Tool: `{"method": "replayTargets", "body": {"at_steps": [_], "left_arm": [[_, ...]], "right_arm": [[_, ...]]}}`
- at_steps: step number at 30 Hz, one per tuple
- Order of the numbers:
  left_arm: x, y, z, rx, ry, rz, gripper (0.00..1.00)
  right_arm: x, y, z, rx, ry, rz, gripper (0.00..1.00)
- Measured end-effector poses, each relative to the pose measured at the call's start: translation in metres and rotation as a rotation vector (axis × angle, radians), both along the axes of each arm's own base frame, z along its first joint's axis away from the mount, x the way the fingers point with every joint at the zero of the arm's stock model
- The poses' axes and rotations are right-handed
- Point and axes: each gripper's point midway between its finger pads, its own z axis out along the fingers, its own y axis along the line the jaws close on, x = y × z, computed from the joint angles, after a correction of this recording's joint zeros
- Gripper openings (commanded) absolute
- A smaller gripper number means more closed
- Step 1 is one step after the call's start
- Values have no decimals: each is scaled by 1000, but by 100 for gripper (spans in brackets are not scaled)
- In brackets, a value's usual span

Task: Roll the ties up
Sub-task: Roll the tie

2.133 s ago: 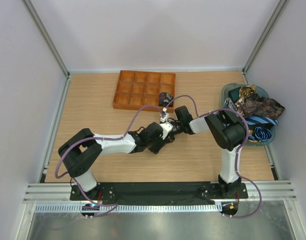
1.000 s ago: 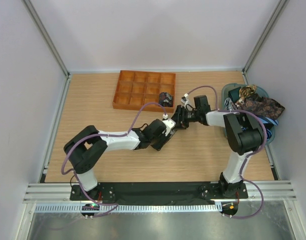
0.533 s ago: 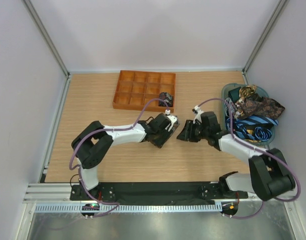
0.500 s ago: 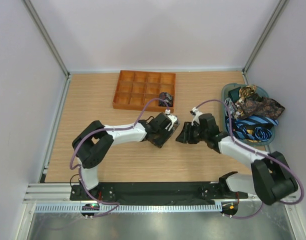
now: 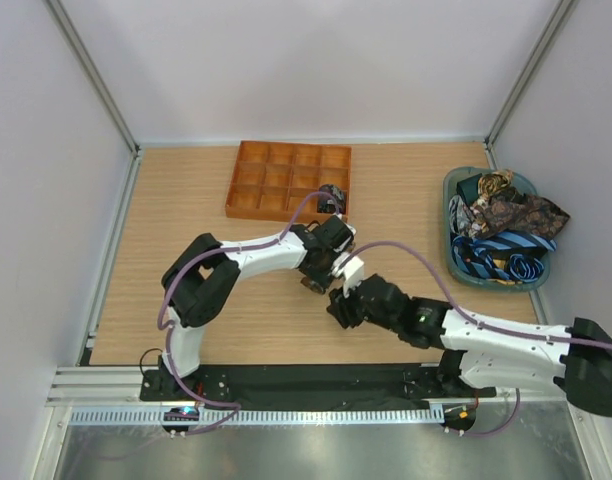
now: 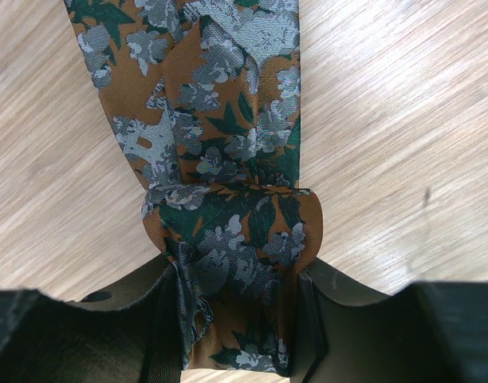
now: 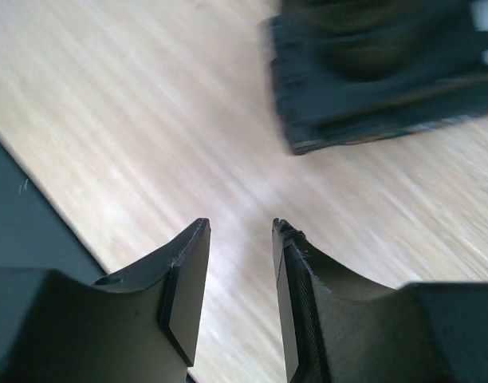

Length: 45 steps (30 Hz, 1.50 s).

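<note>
A brown-orange paisley tie (image 6: 228, 231) with green and grey flowers is folded into a partial coil, and my left gripper (image 6: 236, 279) is shut on that coil. The tie's loose length runs away across the wood. Seen from above, the left gripper (image 5: 323, 262) sits just in front of the orange tray (image 5: 276, 180). My right gripper (image 7: 240, 231) is open with nothing between its fingers. It hovers over bare wood near the table's middle (image 5: 338, 308), a short way in front of the left gripper (image 7: 379, 72). One rolled tie (image 5: 332, 194) lies in a tray compartment.
A teal basket (image 5: 453, 250) at the right edge holds a heap of unrolled ties (image 5: 506, 225), paisley and blue striped. The black base rail (image 5: 316, 382) runs along the near edge. White walls close in both sides and the back.
My right arm has lifted and shifted slightly toward the near edge, its jaws a little narrower. The left gripper has shifted slightly toward the tray with the tie.
</note>
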Motion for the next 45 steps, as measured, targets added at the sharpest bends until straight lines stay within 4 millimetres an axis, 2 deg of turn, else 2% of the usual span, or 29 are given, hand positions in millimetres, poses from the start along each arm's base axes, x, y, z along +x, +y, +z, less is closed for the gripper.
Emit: {"method": "replayTargets", "body": {"at_steps": [2,5,8,11,16,20,23,28,35,41,45], "left_arm": [[-1,2,0,7,11,10,0],[-5,6,0,26,40,21,0],[-7,8,0,37,60,36,0],[-11,12,-1,45,85,41,0],[-16,16,-1,55,113,51,0],[-19,18,-1,52,130,60,0],[-22,19,-1,50,149,61,0],[-26,21,-1,45,175,63,2],[-33,24,0,34,238,85,2],[-40,28,0,38,279,94,2],[-41,29,1,30,296,102,2]], "right_arm": [[-20,14,-6,-73,-54,89,45],[-40,32,-11,-175,-140,184,46],[-51,49,-12,-287,-239,242,48],[-53,63,-17,-403,-320,270,50],[-39,79,-34,-658,-440,257,55],[-25,86,-45,-839,-508,247,68],[-17,88,-47,-941,-551,243,73],[-8,91,-50,-1059,-609,240,75],[10,87,-65,-1196,-644,221,75],[29,86,-64,-1276,-673,157,76],[34,87,-64,-1302,-683,136,76]]}}
